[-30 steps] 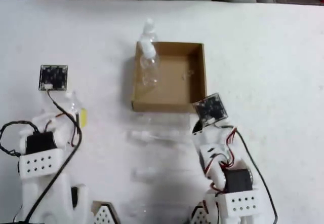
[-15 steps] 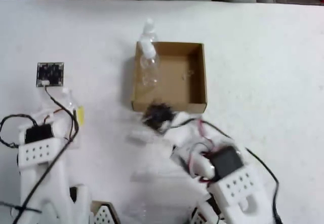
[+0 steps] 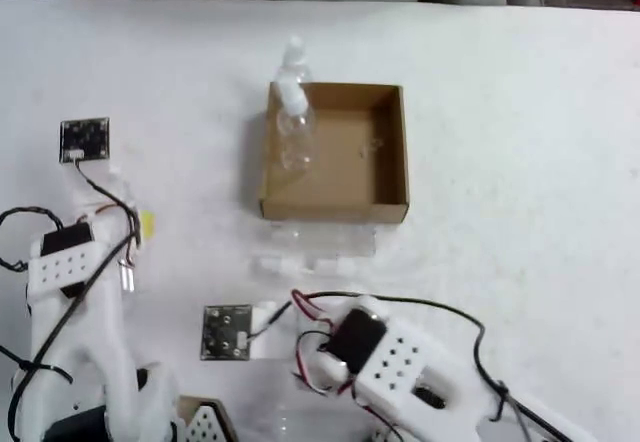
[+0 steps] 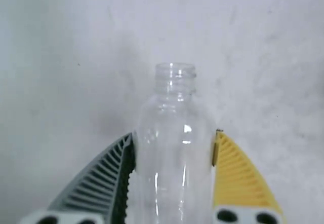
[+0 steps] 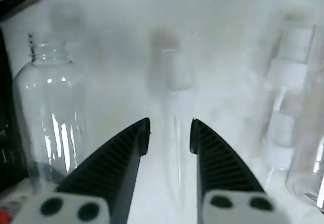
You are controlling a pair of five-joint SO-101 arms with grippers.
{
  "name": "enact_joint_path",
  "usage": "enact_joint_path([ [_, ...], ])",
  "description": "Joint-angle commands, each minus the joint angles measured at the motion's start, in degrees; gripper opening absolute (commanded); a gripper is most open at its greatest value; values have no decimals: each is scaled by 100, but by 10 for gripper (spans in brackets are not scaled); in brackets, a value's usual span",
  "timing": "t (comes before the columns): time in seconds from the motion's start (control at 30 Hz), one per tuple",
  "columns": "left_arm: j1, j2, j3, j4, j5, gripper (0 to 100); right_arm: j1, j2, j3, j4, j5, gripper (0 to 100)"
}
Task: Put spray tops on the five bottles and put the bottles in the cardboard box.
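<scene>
**Left is holding a bare bottle, right is lining up on a top**

The left gripper (image 4: 174, 143) is clamping its fingers on an uncapped bottle (image 4: 174, 79). The neck is poking out beyond the fingertips, and I'm reading that as the mouth being kept free for a top. The right gripper (image 5: 169, 133) is sitting low over the bench (image 3: 520, 82), fingers parted by a narrow gap and pinching nothing. A spray top (image 5: 172, 74) is lying in line with that gap, its tube running toward the fingers, which looks like a pick being set up. A second bare bottle (image 5: 48, 107) is sitting just beside one finger, so that side is looking tight, and spare tops (image 5: 286, 72) are lying off the other side. The box (image 3: 405, 147) is waiting mid-bench, well apart from both grippers. Two capped bottles are sitting along its left wall, leaving room beside them for more. The right arm is stretching across the near bench, so the left's likely path to the box is running on the far side of it
</scene>
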Motion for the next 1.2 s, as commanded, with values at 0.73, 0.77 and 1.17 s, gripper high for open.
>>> enact_joint_path([
  [0.73, -154, 4, -334, -281, 44, 25, -40, 2229, 44, -1684, 105, 130],
  [0.77, -154, 4, -334, -281, 44, 25, -40, 2273, 44, -1684, 105, 129],
  [1.17, 163, -40, -308, -246, 79, 24, 514, 2325, -457, -1156, 26, 16],
])
